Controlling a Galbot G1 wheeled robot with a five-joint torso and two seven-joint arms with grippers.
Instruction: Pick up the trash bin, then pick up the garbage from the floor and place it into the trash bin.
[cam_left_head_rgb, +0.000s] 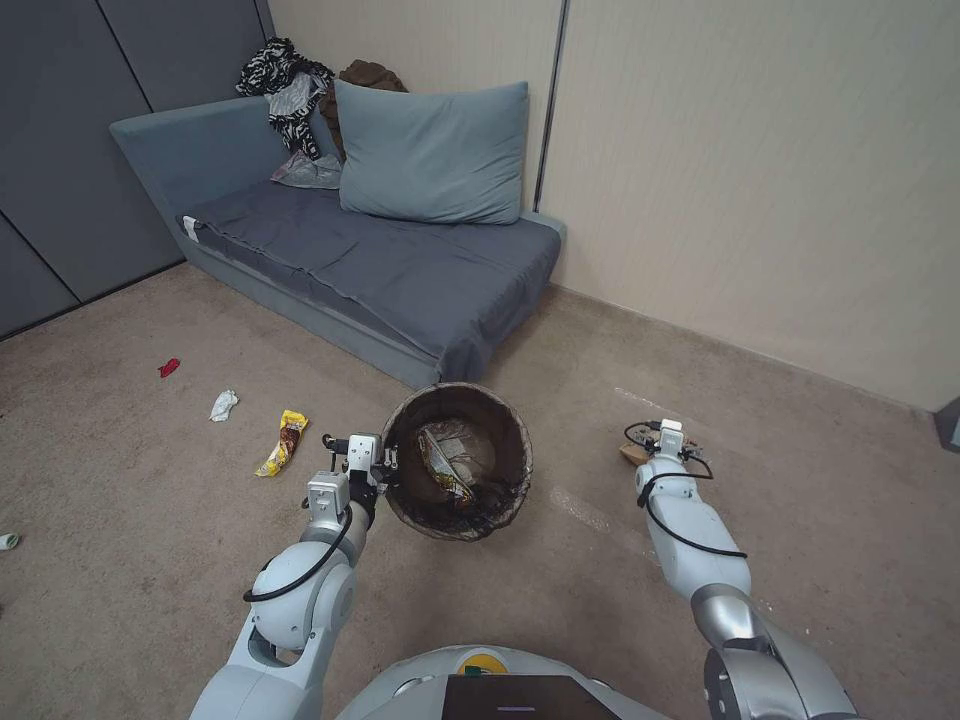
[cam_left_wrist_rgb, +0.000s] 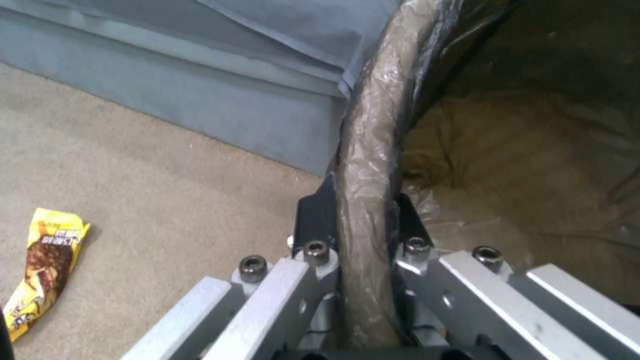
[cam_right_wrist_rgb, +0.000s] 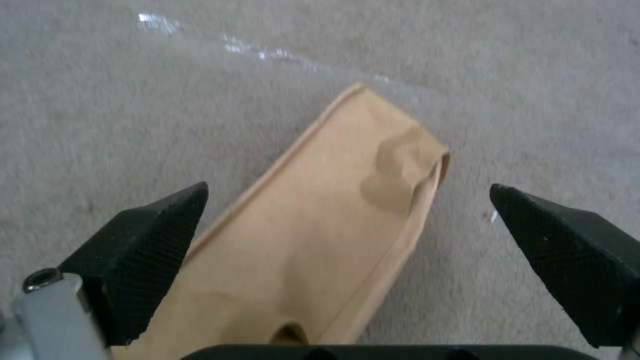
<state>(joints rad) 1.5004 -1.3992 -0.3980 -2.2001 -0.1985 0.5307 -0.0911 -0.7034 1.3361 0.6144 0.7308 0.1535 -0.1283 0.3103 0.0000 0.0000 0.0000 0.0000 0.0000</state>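
Holding the trash bin (cam_left_head_rgb: 457, 462) at its rim, our left gripper (cam_left_wrist_rgb: 360, 220) has its dark fingers (cam_left_wrist_rgb: 312, 220) pinched on either side of the bag-wrapped lip. The bin is round, lined with a crinkled brown-black plastic bag folded over the edge, and we see a yellow wrapper and pale crumpled litter lying inside. It sits in front of us, close to the corner of the grey-blue sofa (cam_left_head_rgb: 380, 260).

To the right, our right gripper (cam_right_wrist_rgb: 347, 220) hovers over a flat, creased brown paper bag (cam_right_wrist_rgb: 320, 235) on the short-pile beige carpet (cam_left_head_rgb: 150, 560); its ribbed black fingertips (cam_right_wrist_rgb: 147, 235) stand wide apart, one on each side of the bag, not touching it.

On the carpet to the left of the bin lie a yellow snack wrapper (cam_left_head_rgb: 283, 442), glossy and crumpled, then a white tissue (cam_left_head_rgb: 223, 405), and farther off a small red scrap (cam_left_head_rgb: 169, 367)
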